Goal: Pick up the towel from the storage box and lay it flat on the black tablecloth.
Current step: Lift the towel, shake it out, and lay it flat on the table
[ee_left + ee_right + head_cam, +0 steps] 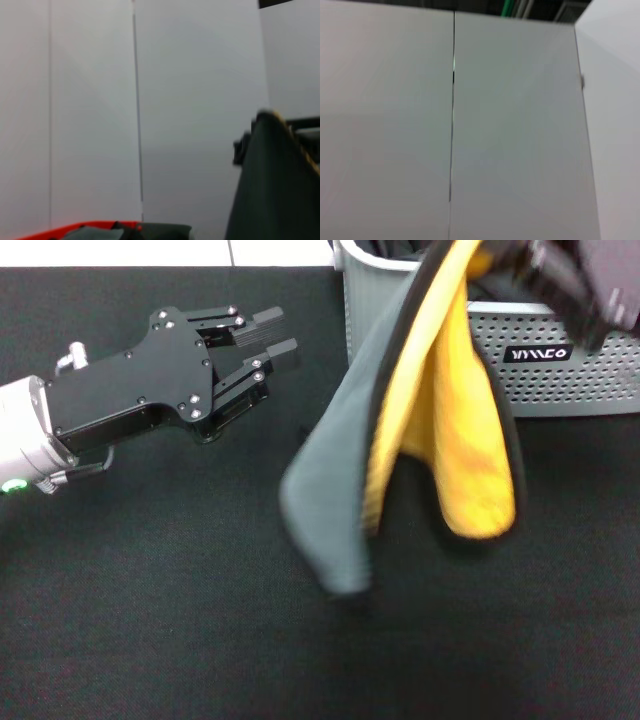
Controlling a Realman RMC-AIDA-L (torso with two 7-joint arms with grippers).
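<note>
One towel point(440, 430) hangs from the clenched right pincer point(560, 275) — left pincer point(275, 340) released, beside the storage box point(570, 360).

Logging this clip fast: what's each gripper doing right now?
Left gripper: open, empty, above the tablecloth, left of the towel.
Right gripper: shut on the towel's top, holding it hanging before the box.

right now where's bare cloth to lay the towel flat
The near strip of the black tablecloth, below the left hand and the hanging towel, is bare. It is crowded at the far right, where the right hand holds the towel before the storage box.
</note>
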